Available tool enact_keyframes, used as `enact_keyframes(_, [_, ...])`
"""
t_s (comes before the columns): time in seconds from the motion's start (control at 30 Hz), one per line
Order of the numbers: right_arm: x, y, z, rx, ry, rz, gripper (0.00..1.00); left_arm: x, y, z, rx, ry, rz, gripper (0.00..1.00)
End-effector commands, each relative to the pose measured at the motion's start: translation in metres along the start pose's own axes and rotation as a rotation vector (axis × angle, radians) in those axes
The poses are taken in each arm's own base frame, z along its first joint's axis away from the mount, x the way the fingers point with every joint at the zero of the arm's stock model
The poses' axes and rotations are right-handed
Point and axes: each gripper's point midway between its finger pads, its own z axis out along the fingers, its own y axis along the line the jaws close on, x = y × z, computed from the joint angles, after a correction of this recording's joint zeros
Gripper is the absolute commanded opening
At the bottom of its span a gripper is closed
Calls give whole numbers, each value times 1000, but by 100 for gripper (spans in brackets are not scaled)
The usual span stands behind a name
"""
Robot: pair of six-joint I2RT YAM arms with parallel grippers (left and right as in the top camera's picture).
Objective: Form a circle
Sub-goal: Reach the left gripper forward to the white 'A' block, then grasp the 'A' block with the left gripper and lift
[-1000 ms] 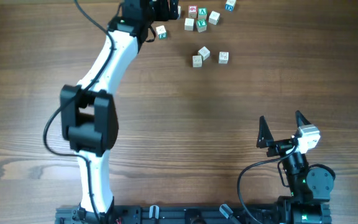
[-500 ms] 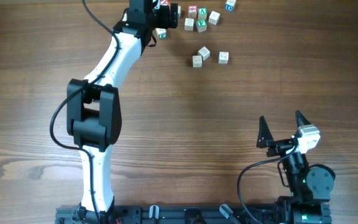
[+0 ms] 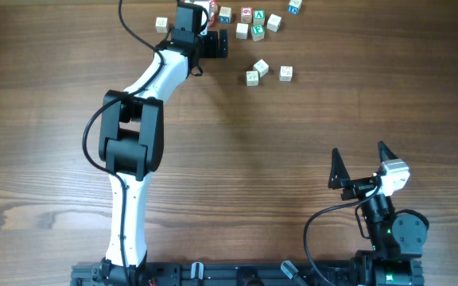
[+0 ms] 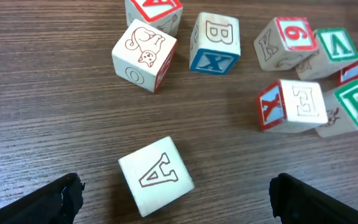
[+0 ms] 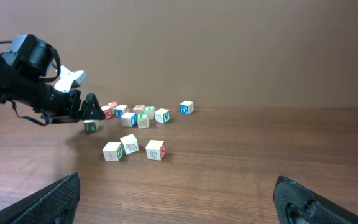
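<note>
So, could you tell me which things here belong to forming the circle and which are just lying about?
Job: three grouped cubes; top cluster of lettered cubes; stray cube at left; left pincer, open beside the cluster.
Lying about: right pincer, open, parked by the front edge; its black cable.

The table is dark, matt, grained wood. The cubes are pale, smooth wood, and the left arm has a glossy white plastic shell.
</note>
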Motion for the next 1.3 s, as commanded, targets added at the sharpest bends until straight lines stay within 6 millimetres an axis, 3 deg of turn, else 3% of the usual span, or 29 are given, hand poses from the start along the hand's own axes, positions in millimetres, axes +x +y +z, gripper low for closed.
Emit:
enact_keyframes(0.0, [-1,0,0,2,-7,-20,100,12,10,4,-40,35,-112,95])
enact_keyframes(0.13, [-1,0,0,2,-7,-20,100,25,34,9,-175,38,-260,91])
enact_keyframes(0.3, [-1,0,0,2,-7,-19,100,41,37,22,-183,64,-282,83])
enact_keyframes(0.43, [-1,0,0,2,-7,-20,100,40,37,23,-181,57,-279,72])
enact_keyframes(0.53, [-1,0,0,3,-7,-19,100,36,36,23,-176,43,-271,59])
enact_keyframes(0.6, [-1,0,0,2,-7,-19,100,32,35,20,-174,43,-226,46])
enact_keyframes(0.7, [-1,0,0,2,-7,-20,100,18,31,5,-168,36,-138,33])
enact_keyframes(0.77, [-1,0,0,2,-7,-19,100,5,28,-11,-164,28,-77,29])
enact_keyframes(0.83, [-1,0,0,3,-7,-20,100,-15,27,-44,-195,27,-12,25])
enact_keyframes(0.97, [-1,0,0,2,-7,-20,100,-30,35,-117,-292,77,17,22])
enact_keyframes(1.1, [-1,0,0,2,-7,-19,100,-10,34,-184,-317,218,25,20])
enact_keyframes(1.17, [-1,0,0,3,-7,-19,99,14,39,-212,-341,338,25,18])
enact_keyframes(1.27, [-1,0,0,2,-7,-20,100,59,50,-235,-384,529,-59,12])
